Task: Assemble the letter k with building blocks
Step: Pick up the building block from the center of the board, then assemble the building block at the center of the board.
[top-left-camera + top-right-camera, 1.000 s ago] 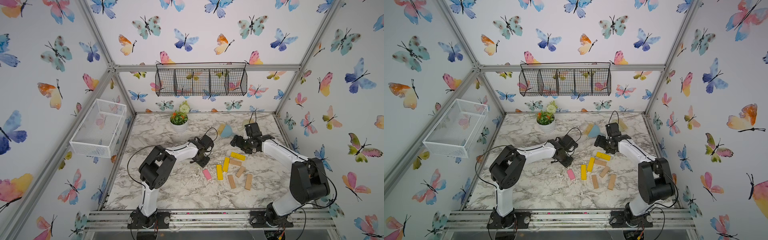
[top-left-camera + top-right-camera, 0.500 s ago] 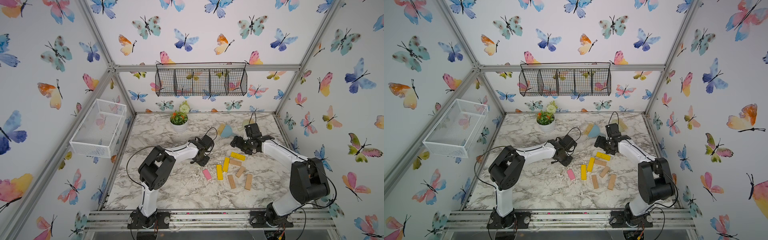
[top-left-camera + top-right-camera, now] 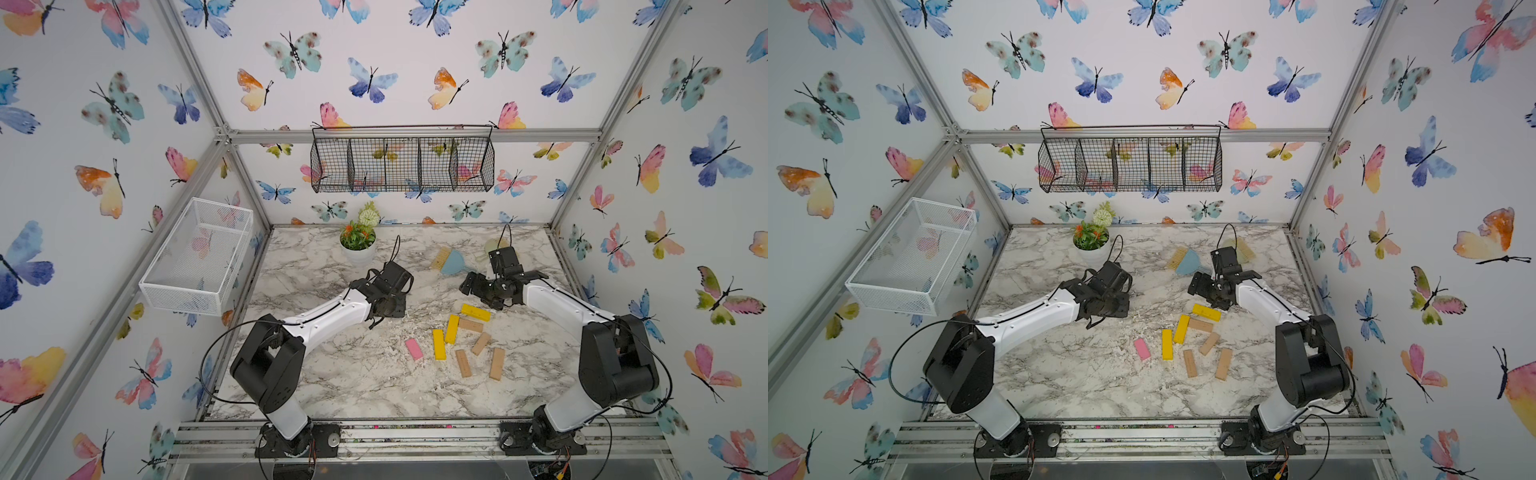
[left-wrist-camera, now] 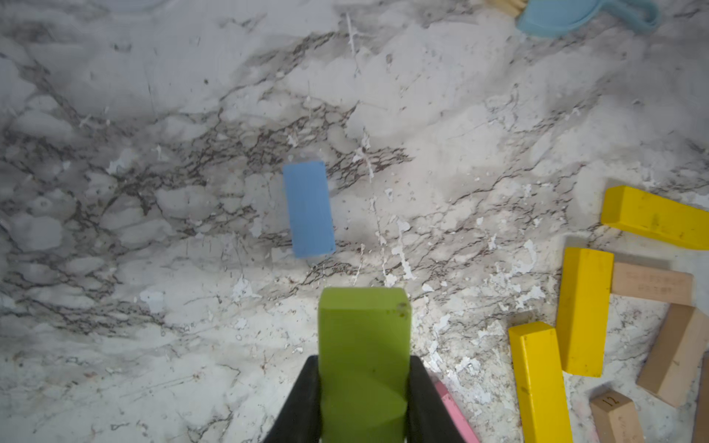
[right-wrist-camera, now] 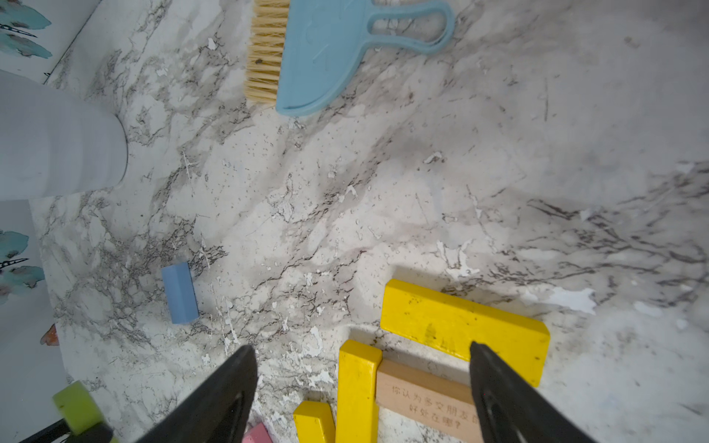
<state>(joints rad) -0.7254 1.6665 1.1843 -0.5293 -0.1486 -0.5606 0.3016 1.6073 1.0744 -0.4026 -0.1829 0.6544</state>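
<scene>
L gripper [image 4: 364, 368] has clamped onto green block [image 4: 363, 337] since 1 s ago, well apart from blue dustpan [image 5: 326, 57]; blue block [image 4: 309, 209] lies loose, nearer the dustpan; R gripper [image 5: 361, 348] spread wide, empty, above yellow blocks [image 5: 441, 318] near the dustpan

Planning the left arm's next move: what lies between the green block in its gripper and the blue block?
Nothing: the left wrist view shows only bare marble tabletop between the green block and the blue block.
</scene>
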